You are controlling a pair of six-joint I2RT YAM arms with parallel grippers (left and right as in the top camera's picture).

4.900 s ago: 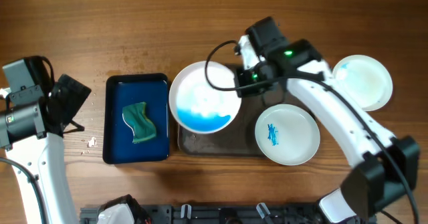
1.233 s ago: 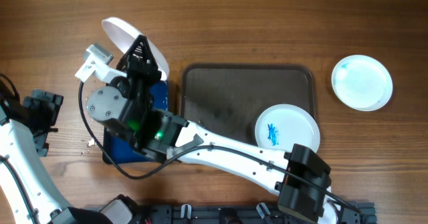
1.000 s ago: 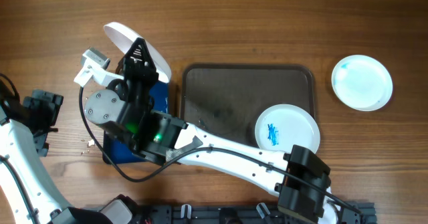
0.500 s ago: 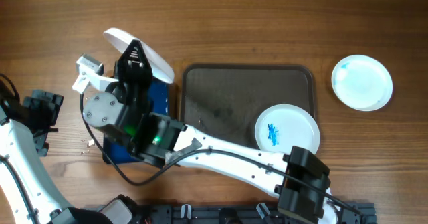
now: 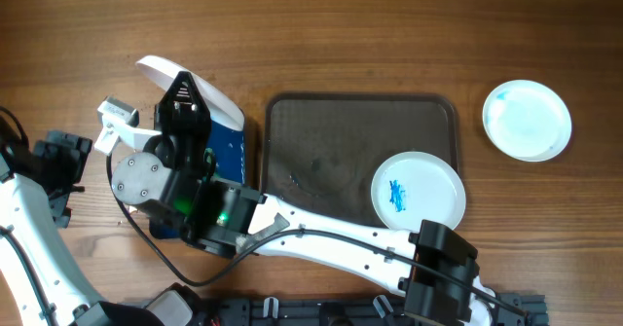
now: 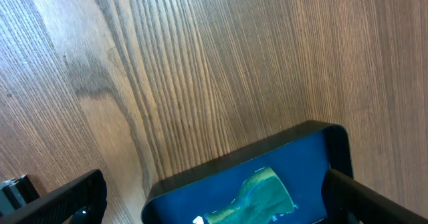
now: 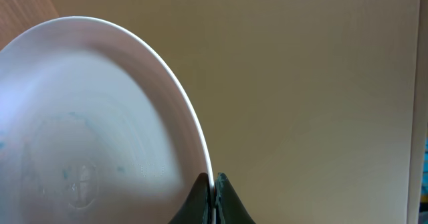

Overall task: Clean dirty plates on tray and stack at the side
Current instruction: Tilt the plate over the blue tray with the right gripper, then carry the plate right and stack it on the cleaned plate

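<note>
Right gripper (image 7: pixel 211 184) pinched on plate (image 7: pixel 100 117) rim, plate tilted on edge over blue tub (image 5: pixel 232 139).
Plate likely light, rigid, slick when wet; rim pinch is the workable hold, but it could pivot.

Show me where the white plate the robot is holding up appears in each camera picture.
Overhead: the white plate is at the upper left, tilted on edge and pinched by the right gripper.
Left wrist: not in it.
Right wrist: the plate fills the left half, with its rim clamped at the bottom edge.
Shared landmark: the blue tub sits beside the plate overhead and at the bottom of the left wrist view.
</note>
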